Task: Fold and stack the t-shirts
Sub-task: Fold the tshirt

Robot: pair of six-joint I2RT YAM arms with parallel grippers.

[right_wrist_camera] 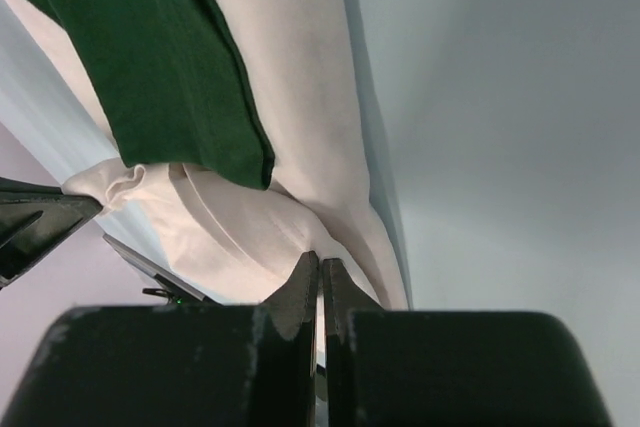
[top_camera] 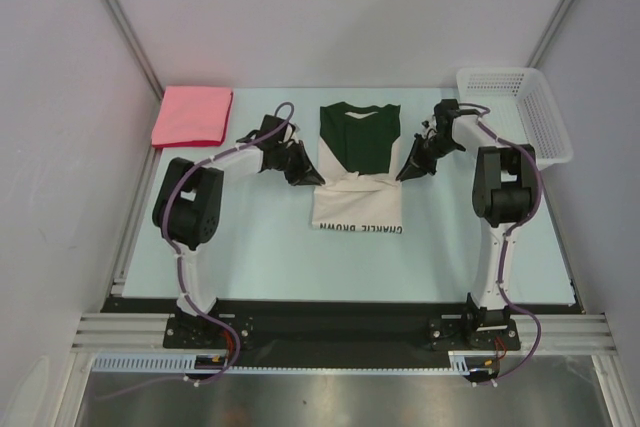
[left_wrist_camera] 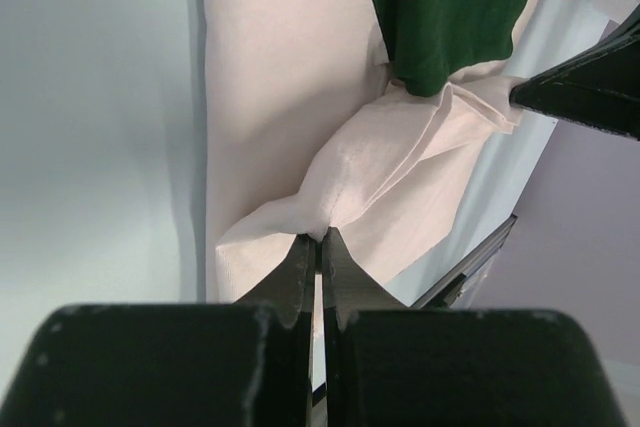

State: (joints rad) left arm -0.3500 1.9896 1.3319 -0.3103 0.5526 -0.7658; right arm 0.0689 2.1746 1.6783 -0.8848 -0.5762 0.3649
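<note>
Top view: pale blue counter (top_camera: 250,247), grey walls (top_camera: 330,17). Charlie Brown shirt (top_camera: 360,142) lies between the hands. Pink-red shirt (top_camera: 192,115) is folded, outboard of left hand (top_camera: 305,175). Left wrist: left hand clenched on cream fabric. Right wrist: right hand (right_wrist_camera: 320,262) likewise.

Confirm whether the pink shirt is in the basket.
No, the pink shirt lies folded at the far left, apart from the basket at the far right.

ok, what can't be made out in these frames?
- cream-and-green shirt: any print beyond the lettering, top view, folded cloth covers it.
- left gripper, right gripper: how much cloth sits between the shut jaws, wrist views, their own bodies block it.
- pink shirt: layer count, top view, too small; outside both wrist views.
</note>
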